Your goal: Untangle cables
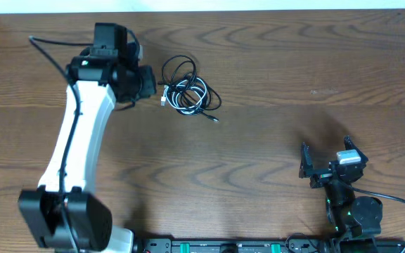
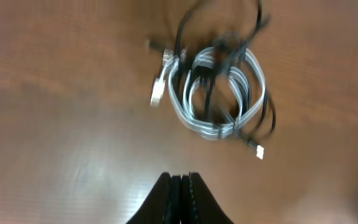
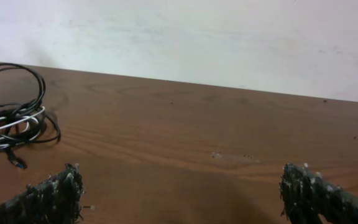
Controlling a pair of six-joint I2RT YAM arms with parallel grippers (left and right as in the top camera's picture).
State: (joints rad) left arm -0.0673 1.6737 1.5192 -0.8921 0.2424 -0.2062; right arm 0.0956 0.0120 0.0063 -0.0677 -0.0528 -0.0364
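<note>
Hovering over the upper left of the wooden bench [image 1: 294,56], the left fingers [image 2: 169,199] are pressed flat together and hold nothing. The cables [image 1: 187,91] lie on the bare wood just beyond them. We see the bundle at about 12 to 1 o'clock from those fingers in the left wrist view, and at 3 o'clock from them in the overhead view, near but not touching. The white cord [image 2: 194,121] is wound into a tight coil with a plug end at its 9 o'clock side. The black cord [image 2: 267,115] threads through the coil and throws a looser loop out toward 12 o'clock. Seen from overhead, the tangle's long axis runs roughly from 10 to 4 o'clock. The right fingers [image 3: 55,196] stand spread wide and empty well above the bench, with the cables well apart from them at about 10 o'clock. We judge the left arm far the nearer of the two. We also judge that its fingers would have to part before they could pinch a strand, so no untangling has yet begun.
</note>
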